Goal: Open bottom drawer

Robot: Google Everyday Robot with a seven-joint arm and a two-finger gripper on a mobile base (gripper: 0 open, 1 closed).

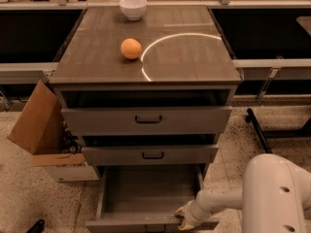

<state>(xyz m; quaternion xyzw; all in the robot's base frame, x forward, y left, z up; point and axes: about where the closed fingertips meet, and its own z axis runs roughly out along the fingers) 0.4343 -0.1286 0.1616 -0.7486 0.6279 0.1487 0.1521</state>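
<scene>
The bottom drawer (148,192) of the grey cabinet is pulled well out, its empty inside showing and its front (131,224) at the picture's lower edge. My gripper (183,218) sits at the right end of that drawer front, right on its top edge, at the end of my white arm (274,198). The middle drawer (150,155) and top drawer (146,120), each with a dark bail handle, are only slightly out.
An orange (131,48) and a white bowl (133,7) sit on the cabinet top (184,57). An open cardboard box (41,130) stands on the speckled floor to the cabinet's left. Dark shelving flanks the cabinet.
</scene>
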